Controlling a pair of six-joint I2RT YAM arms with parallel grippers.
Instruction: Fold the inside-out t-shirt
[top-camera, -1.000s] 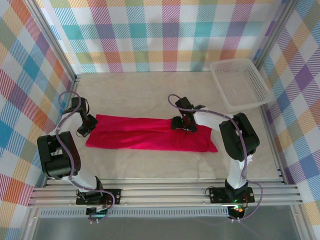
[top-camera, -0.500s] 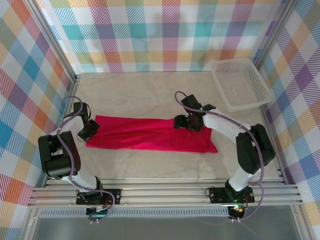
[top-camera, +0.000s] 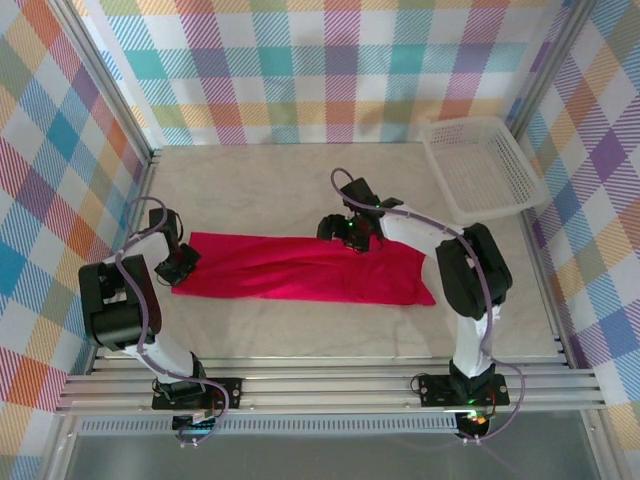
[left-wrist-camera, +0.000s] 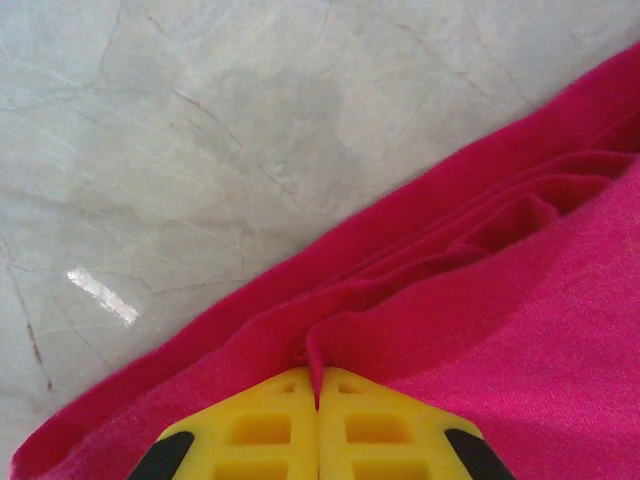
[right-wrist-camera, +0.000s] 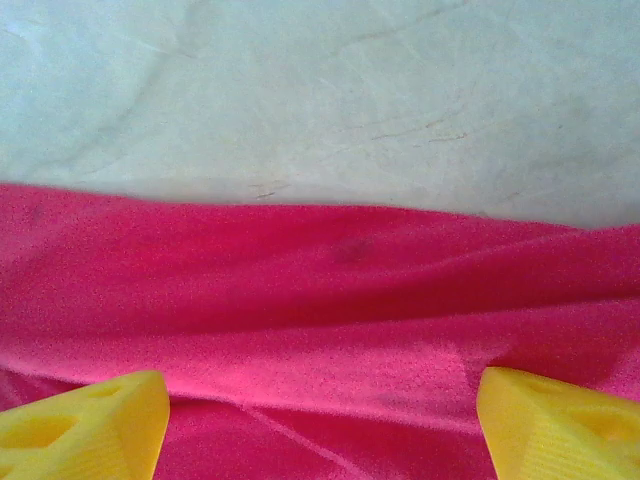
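The inside-out t-shirt (top-camera: 300, 270) lies on the table as a long crimson strip folded lengthwise, running left to right. At its left end my left gripper (top-camera: 180, 262) is shut on a thin pinch of the cloth; in the left wrist view the yellow fingers (left-wrist-camera: 345, 425) meet with a ridge of the t-shirt (left-wrist-camera: 480, 310) caught between them. My right gripper (top-camera: 338, 232) hovers over the strip's far edge near the middle. Its yellow fingertips (right-wrist-camera: 85, 425) stand wide apart, open, above the t-shirt (right-wrist-camera: 320, 300), holding nothing.
A white mesh basket (top-camera: 482, 168) stands at the back right corner. Pale marble tabletop (top-camera: 300, 190) stretches behind the shirt and in front of it. Plaid walls close off the back and both sides.
The right gripper has slid left along the shirt's far edge, staying open. The left gripper has barely moved and stays shut on the cloth.
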